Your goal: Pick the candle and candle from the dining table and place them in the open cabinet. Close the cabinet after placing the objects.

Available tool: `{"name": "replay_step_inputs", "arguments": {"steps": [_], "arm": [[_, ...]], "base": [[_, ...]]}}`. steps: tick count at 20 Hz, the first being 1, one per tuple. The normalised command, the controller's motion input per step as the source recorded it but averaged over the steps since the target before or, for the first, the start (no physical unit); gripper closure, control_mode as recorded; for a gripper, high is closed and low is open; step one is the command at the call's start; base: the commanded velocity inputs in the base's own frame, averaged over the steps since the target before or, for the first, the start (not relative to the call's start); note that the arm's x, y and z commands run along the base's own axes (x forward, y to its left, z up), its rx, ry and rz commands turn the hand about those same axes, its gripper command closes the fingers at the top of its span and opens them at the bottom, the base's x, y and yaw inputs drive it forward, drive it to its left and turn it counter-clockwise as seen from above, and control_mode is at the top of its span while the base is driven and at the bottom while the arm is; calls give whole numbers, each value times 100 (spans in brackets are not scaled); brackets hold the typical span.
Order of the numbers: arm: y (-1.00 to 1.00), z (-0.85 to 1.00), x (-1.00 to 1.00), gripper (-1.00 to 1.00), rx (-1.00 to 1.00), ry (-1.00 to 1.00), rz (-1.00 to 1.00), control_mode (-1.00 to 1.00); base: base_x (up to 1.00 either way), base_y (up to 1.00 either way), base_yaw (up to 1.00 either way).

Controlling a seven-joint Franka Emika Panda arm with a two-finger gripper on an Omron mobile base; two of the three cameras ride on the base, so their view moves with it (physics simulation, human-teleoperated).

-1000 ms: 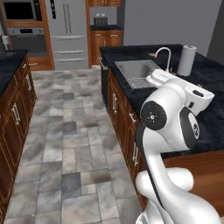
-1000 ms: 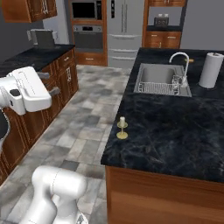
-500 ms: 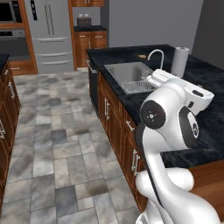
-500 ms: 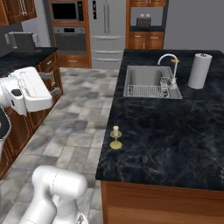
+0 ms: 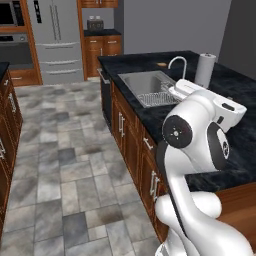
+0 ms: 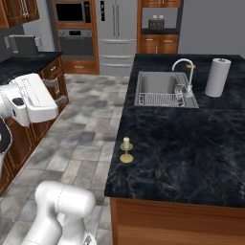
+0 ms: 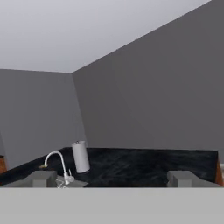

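Short cream-white candle on a small brass holder (image 6: pixel 126 150): stands upright near the left edge of the long black white-veined stone dining table (image 6: pixel 191 148), well short of the built-in steel sink (image 6: pixel 160 88). White paper-towel roll (image 6: pixel 217 77): upright beside the sink. Two-finger gripper (image 7: pixel 113 178): fingers spread wide, nothing between them.

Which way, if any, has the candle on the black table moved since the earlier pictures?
No. The candle stands at the same spot by the table's edge, before the sink; only the camera has shifted with the base.
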Motion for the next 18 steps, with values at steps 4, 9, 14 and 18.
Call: {"name": "replay_step_inputs", "arguments": {"steps": [4, 9, 14, 18], "arm": [[20, -21, -18, -100, 0, 0, -18, -100], [29, -31, -3, -100, 0, 0, -23, -100], [8, -33, 0, -100, 5, 2, -19, -100], [0, -37, 22, -100, 0, 1, -15, -100]], "base": [[0, 0, 0], [0, 0, 0], [0, 0, 0], [0, 0, 0]]}}
